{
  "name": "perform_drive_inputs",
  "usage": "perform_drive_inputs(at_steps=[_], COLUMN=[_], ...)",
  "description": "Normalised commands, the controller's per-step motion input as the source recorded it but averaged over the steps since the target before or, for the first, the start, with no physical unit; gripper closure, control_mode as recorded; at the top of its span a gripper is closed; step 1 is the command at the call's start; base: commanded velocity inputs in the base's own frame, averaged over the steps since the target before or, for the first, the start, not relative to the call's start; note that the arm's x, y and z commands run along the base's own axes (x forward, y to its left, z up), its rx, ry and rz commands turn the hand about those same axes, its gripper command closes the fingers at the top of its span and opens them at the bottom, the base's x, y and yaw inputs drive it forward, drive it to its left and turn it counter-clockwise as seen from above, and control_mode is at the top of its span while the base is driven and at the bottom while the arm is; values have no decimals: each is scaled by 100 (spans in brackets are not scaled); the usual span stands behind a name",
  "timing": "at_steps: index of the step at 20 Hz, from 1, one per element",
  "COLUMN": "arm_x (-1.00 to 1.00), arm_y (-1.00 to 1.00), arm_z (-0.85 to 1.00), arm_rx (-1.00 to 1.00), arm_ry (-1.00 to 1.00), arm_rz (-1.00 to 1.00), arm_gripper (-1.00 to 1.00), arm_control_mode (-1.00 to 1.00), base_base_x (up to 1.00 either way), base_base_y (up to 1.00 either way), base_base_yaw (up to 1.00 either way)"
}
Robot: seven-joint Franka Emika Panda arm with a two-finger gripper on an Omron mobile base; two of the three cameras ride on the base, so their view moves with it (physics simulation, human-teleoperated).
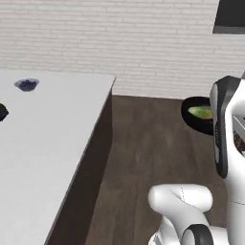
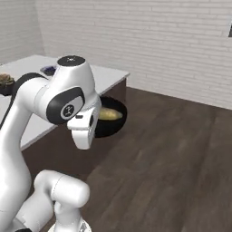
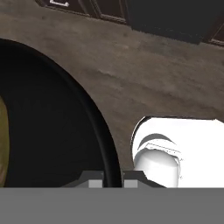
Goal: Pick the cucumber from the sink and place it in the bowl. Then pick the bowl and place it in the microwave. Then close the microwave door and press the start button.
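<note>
The black bowl [image 1: 196, 119] hangs in the air over the wooden floor, partly hidden by my arm in the left base view. The yellowish-green cucumber [image 1: 201, 112] lies inside it. From the right, the bowl [image 2: 113, 122] and the cucumber [image 2: 110, 114] show just past my hand. In the hand view my gripper [image 3: 113, 183] is shut on the bowl's dark rim [image 3: 89, 107], with one fingertip on each side of it. A sliver of the cucumber [image 3: 2, 140] shows at the left edge.
A white counter [image 1: 48, 143] stands at the left, carrying a small dark blue item [image 1: 27, 84] and a dark object [image 1: 2, 112]. A brick wall runs behind. Dark cabinet fronts [image 3: 166, 17] line the floor at the top of the hand view. A dark block [image 1: 229, 16] hangs at the upper right.
</note>
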Motion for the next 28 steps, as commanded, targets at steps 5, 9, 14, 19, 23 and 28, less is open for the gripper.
perform_drive_inputs(at_steps=[5, 9, 14, 19, 23, 28], arm_x=[0, 0, 0, 0, 0, 0], arm_y=[0, 0, 0, 0, 0, 0], arm_z=[0, 0, 0, 0, 0, 0], arm_rx=[0, 0, 0, 0, 0, 0], arm_ry=[0, 0, 0, 0, 0, 0], arm_rz=[0, 0, 0, 0, 0, 0], arm_gripper=[100, 100, 100, 100, 100, 100], arm_control_mode=[100, 100, 100, 100, 100, 100], base_base_x=[94, 86, 84, 78, 81, 85], base_base_y=[0, 0, 0, 0, 10, 26], base_base_yaw=[-59, -62, -63, -62, -59, -54])
